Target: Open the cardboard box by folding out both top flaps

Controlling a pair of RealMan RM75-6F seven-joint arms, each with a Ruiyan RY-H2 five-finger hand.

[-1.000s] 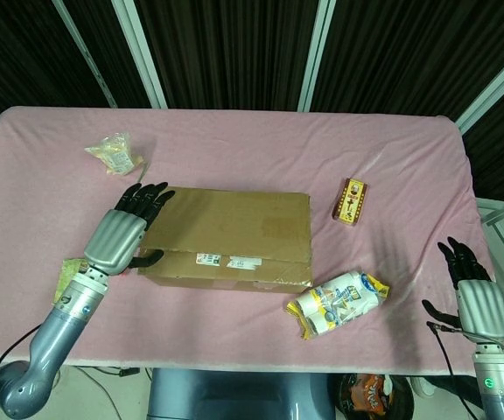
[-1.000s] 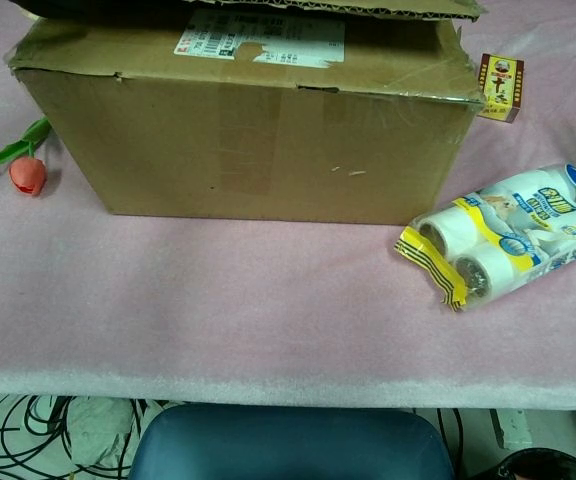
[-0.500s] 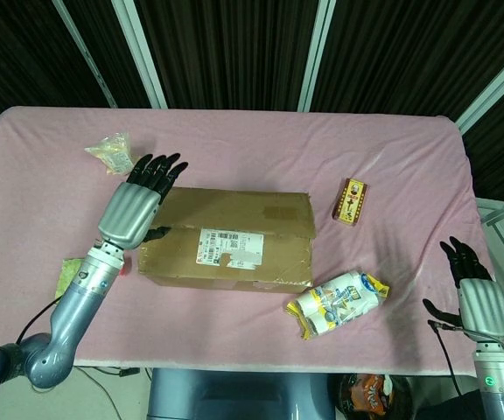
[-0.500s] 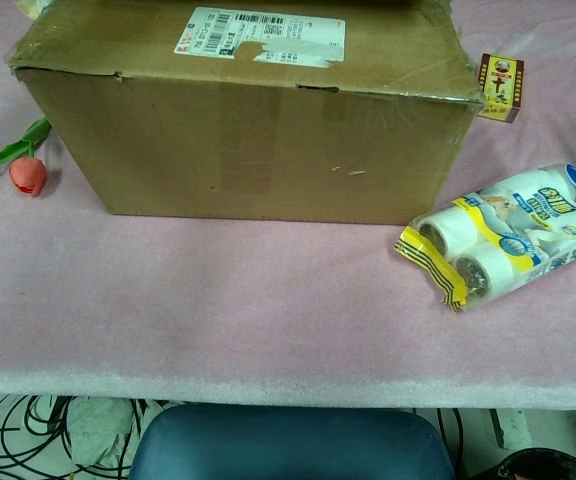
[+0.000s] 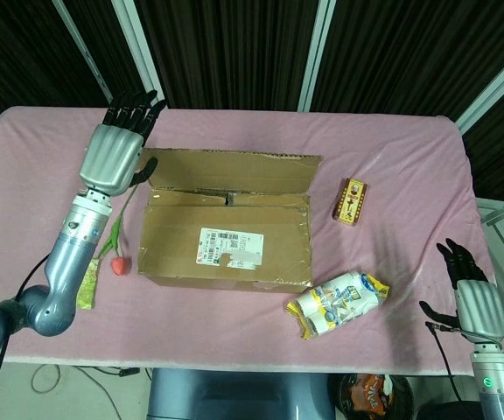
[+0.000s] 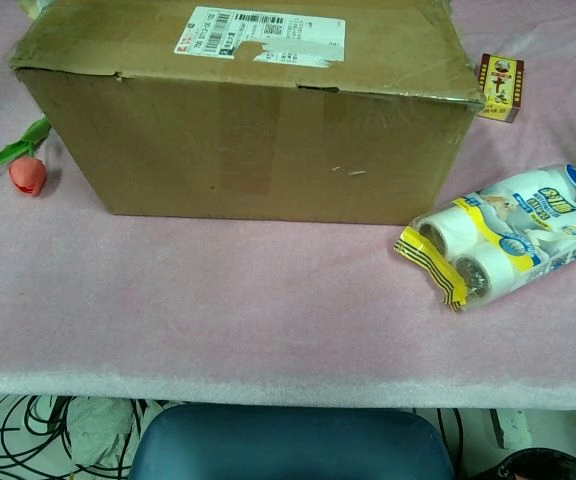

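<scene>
- Since half a second ago my left hand (image 5: 114,153) has swung up and away toward 11 o'clock, and the far flap (image 5: 230,166) of the cardboard box (image 5: 226,232) has gone with it, from lying over the top to standing folded back.
- Left-hand fingers are straight and slightly apart, and I judge they hold nothing; the thumb side sits just beside the flap's left edge, though I can't tell whether it touches.
- My right hand (image 5: 471,293) is just inside the table's right edge at 4 o'clock, well apart from the box, fingers spread and empty.
- On the pink table (image 5: 392,166), the box sits a little left of centre, with its long side toward me. The near flap (image 5: 226,245), the one with the white shipping label (image 5: 228,247), lies flat across the top, so I judge the job half done.
- Around it: a tulip (image 5: 117,254) at 9 o'clock, a small red packet (image 5: 351,202) at 2 o'clock, and a pack of paper rolls (image 5: 338,302) at 5 o'clock, close to the box's corner.
- For the near flap, I'd bring fingertips under its free edge, the one near the far side of the box, then sweep toward 6 o'clock in an arc about the front crease.
- I'd lift gently; a light box may slide or tip toward me if I drag rather than hinge.
- The chest view shows the box front and top and the things around it, no hands.
</scene>
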